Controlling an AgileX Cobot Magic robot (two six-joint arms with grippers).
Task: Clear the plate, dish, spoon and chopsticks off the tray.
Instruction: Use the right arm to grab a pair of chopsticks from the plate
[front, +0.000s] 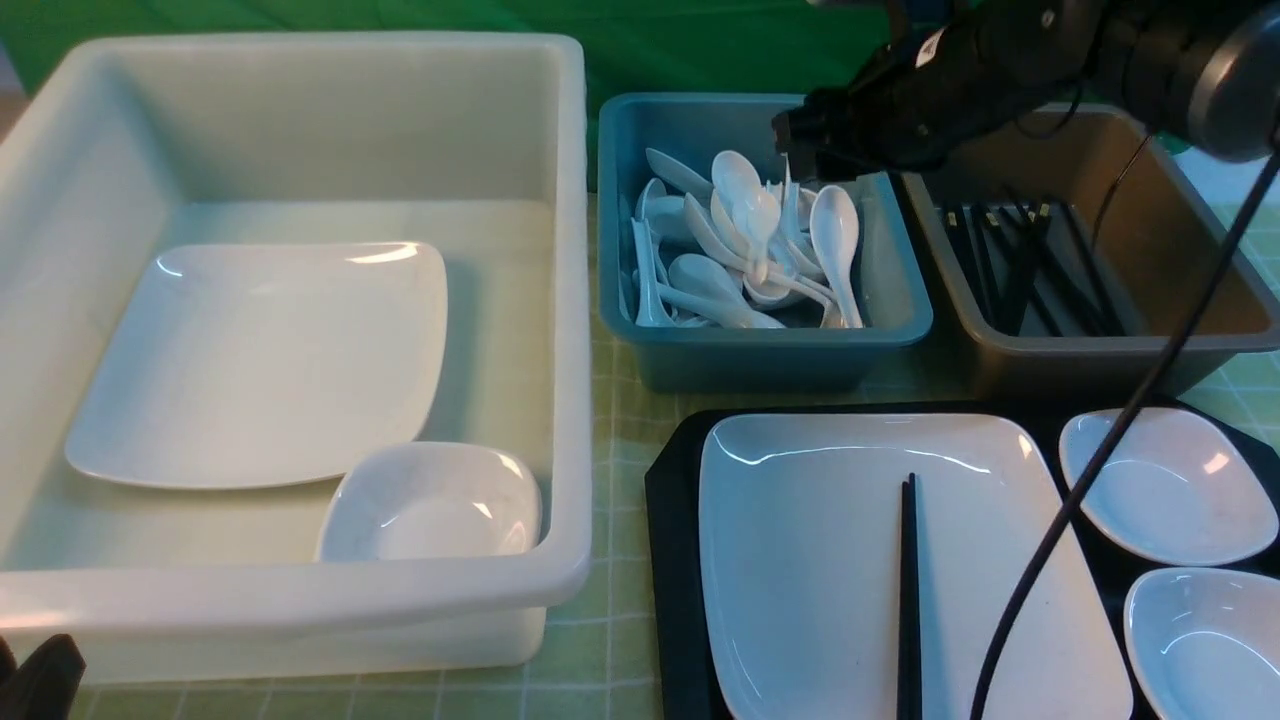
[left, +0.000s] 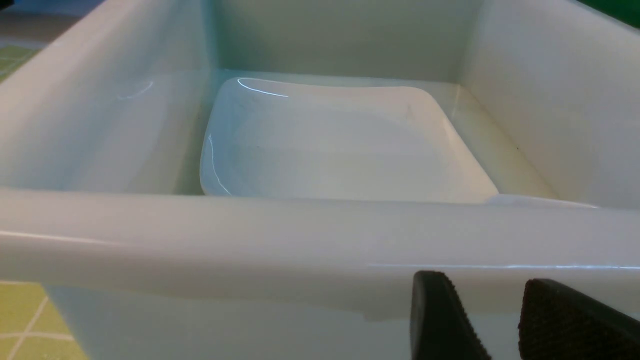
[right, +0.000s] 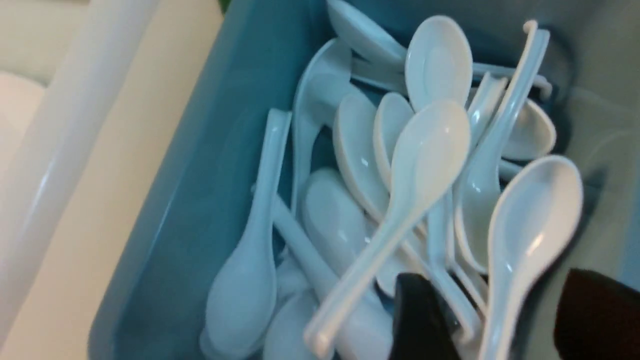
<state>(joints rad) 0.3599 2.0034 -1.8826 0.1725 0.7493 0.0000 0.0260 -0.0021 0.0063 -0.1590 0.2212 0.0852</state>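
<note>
From the front, the right gripper hangs over the teal bin of shiny white spoons. None is on the tray, so that step looks done. The bumpy black tray holds the big smooth square plate, thin black chopsticks lying on it, and two small deep dishes. Those skinny sticks likely come next and need a careful pinch. The left wrist view shows the left gripper with jaws apart, empty, by the white tub. The right wrist view shows the right jaws spread wide, holding nothing.
</note>
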